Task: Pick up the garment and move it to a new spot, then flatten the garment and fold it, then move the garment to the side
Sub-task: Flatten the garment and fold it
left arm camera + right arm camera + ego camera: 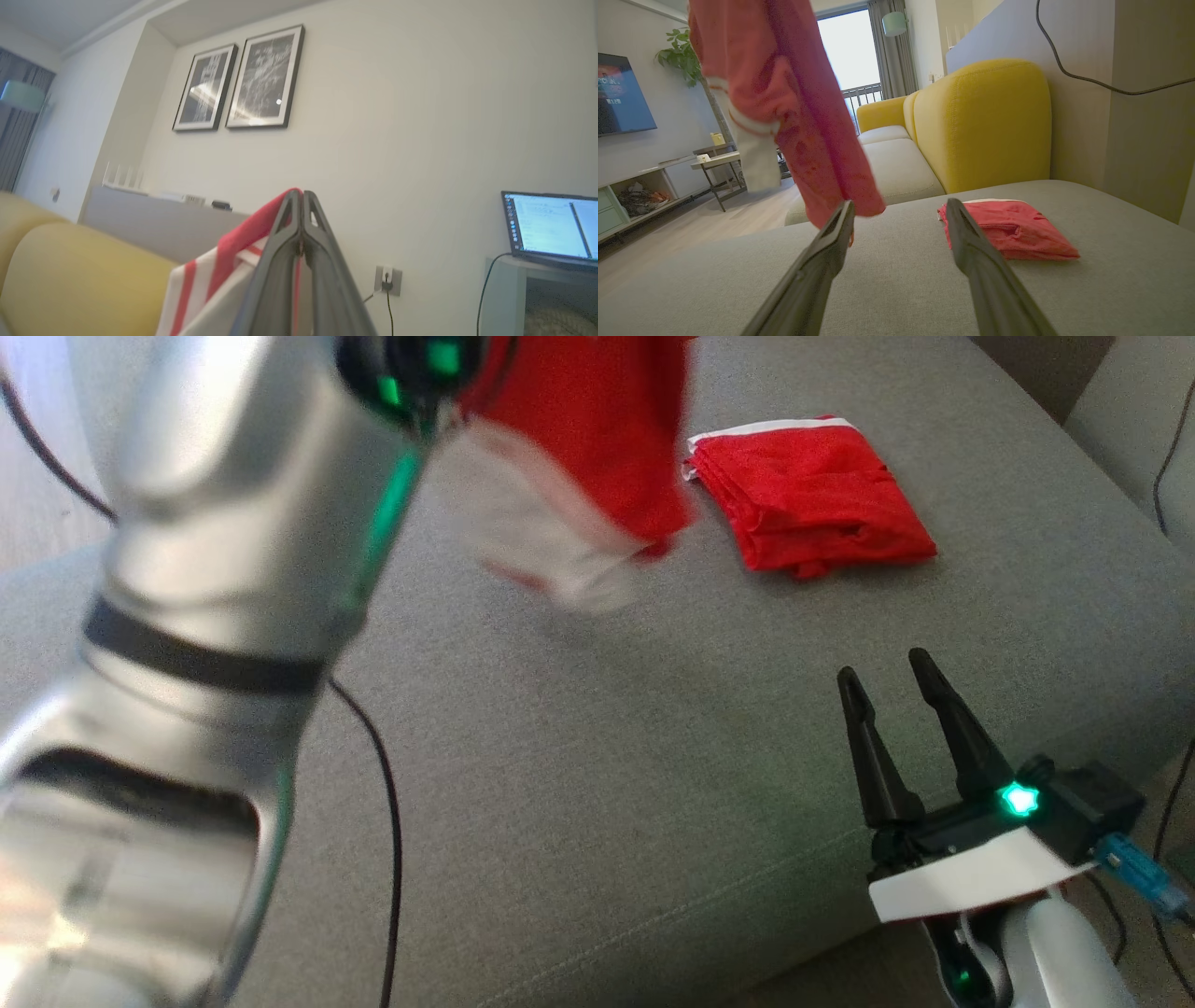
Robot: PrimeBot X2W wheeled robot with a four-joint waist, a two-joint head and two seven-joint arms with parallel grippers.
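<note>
Garment lifted by left gripper, right gripper idle

Left gripper [302,196]: fingers pressed together, clamped on a fold of the garment [803,116]. In the left wrist view a red edge and a white band with red stripes come out from between the fingers on one side. The arm is raised high and points towards the wall.

Right gripper [882,667]: fingers spread, nothing between them. It sits low at the near right corner of the grey seat [597,784] and points across it.

Garment: red cloth with a white striped section. It hangs from the left gripper over the far left part of the grey seat and looks clear of the surface in the right wrist view. It is blurred in the head view, so it is probably swinging.

Nearby: a folded red cloth [812,490] lies flat on the far right of the seat, well apart from the hanging one. A cable [383,784] runs along the seat's left side. The yellow sofa [985,121] stands beyond.

Handling (judgement): light, limp and not fragile. From a single pinch it bunches and sways. To flatten it, a second hold on the free hem or a lower corner would let both grippers stretch it out. The striped band looks the easiest edge to find. A thin fold may slip from the grip if jerked, and the cloth could drag over the cable when laid down
</note>
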